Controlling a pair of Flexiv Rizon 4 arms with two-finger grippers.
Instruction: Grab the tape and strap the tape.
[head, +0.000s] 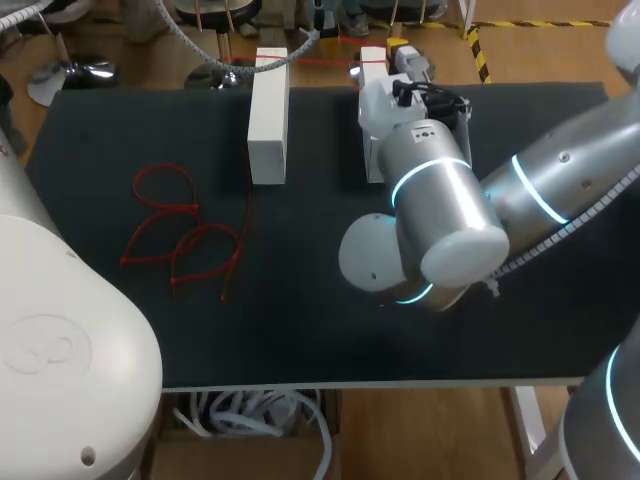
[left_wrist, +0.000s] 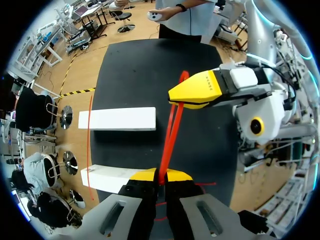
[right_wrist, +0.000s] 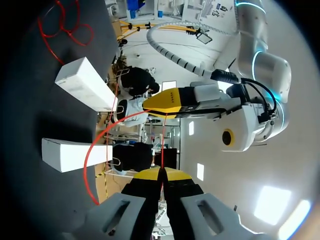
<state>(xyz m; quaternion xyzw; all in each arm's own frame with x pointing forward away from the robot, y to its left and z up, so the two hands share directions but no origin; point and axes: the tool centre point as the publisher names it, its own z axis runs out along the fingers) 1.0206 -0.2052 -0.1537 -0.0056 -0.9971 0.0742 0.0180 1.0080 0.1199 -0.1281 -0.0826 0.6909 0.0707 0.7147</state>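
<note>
Left wrist camera: a single short line of dark print runs along the side of one yellow fingertip (left_wrist: 200, 89) of the right gripper (left_wrist: 175, 95). The letters are too small and blurred to be made out. Elsewhere on the table (head: 300, 330), in the head view and both wrist views, no word, number, label or sign can be read.

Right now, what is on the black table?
Two white rectangular blocks and loose red plastic strap loops. The silver right arm covers part of one block and the table; left gripper and right gripper pinch another red strap.
</note>
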